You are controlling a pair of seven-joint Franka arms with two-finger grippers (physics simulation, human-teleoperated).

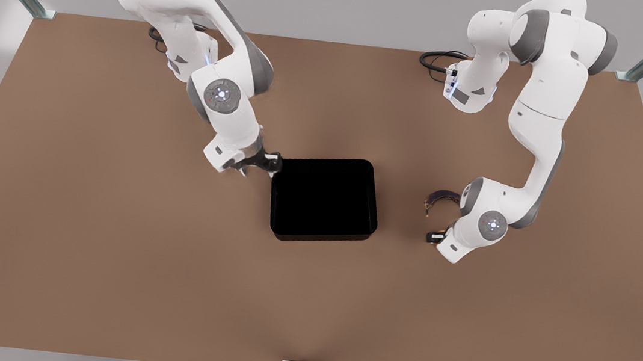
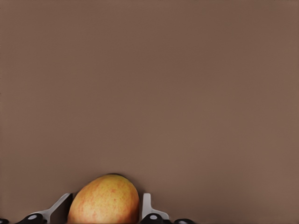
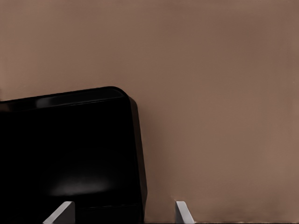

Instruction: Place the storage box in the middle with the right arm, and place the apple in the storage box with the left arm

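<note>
The black storage box (image 1: 324, 199) sits on the brown table near its middle. My right gripper (image 1: 263, 163) is at the box's far corner on the front view's left. In the right wrist view it (image 3: 122, 207) is open, its fingers standing either side of the box wall (image 3: 139, 154). At the front view's right, my left gripper (image 1: 433, 237) is low over the table. The left wrist view has the red-and-yellow apple (image 2: 103, 200) between the fingers (image 2: 147, 205), which stand at both of its sides.
A dark purple curved fruit (image 1: 440, 197) lies just behind the left hand, toward the far edge. Black cables (image 1: 439, 58) trail at the arm bases along the far edge. Bare brown table (image 1: 107, 253) stretches toward the near edge.
</note>
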